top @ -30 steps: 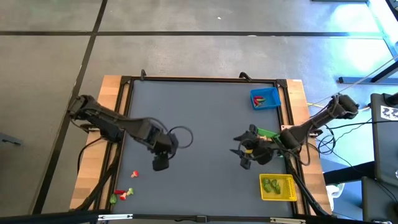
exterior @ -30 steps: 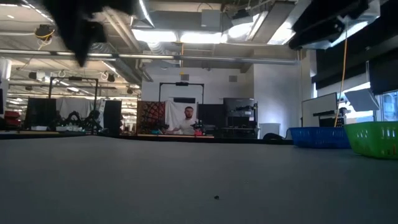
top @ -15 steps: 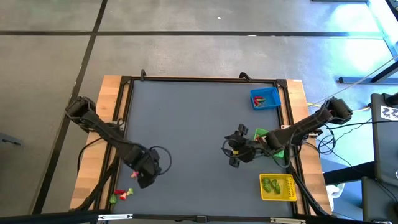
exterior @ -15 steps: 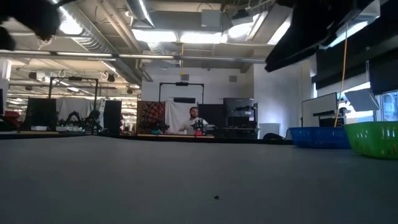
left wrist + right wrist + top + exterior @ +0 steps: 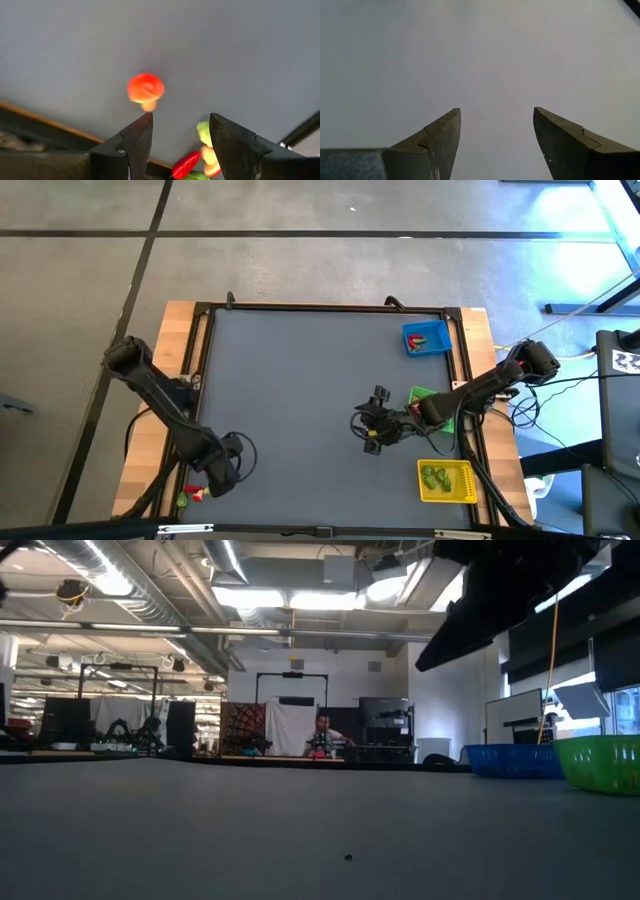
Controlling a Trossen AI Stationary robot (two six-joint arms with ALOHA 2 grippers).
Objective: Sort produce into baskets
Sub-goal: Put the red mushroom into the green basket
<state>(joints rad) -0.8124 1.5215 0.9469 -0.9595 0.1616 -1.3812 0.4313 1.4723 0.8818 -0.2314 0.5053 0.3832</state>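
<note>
Left gripper (image 5: 177, 137) spread, empty, low at counter (image 5: 300, 380) near-left corner, we see red mushroom piece (image 5: 145, 91) just ahead of fingertips. More produce (image 5: 197, 157) clustered beside it. We judge mushroom light, hard plastic, round cap slippery; pinch across cap, not stem. Right gripper (image 5: 368, 428) spread wide, empty, mid-counter near green basket (image 5: 428, 396). Blue basket (image 5: 427, 339), yellow basket (image 5: 446, 481) right side.

Three baskets are counted: one blue (image 5: 427, 339) at upper right, one green (image 5: 437, 408) at mid right, partly hidden by an arm, one yellow (image 5: 447, 481) at lower right. Two arms are seen. In the left wrist view, one red mushroom piece (image 5: 145, 90) and a cluster (image 5: 200, 157) of roughly four pieces are counted.
</note>
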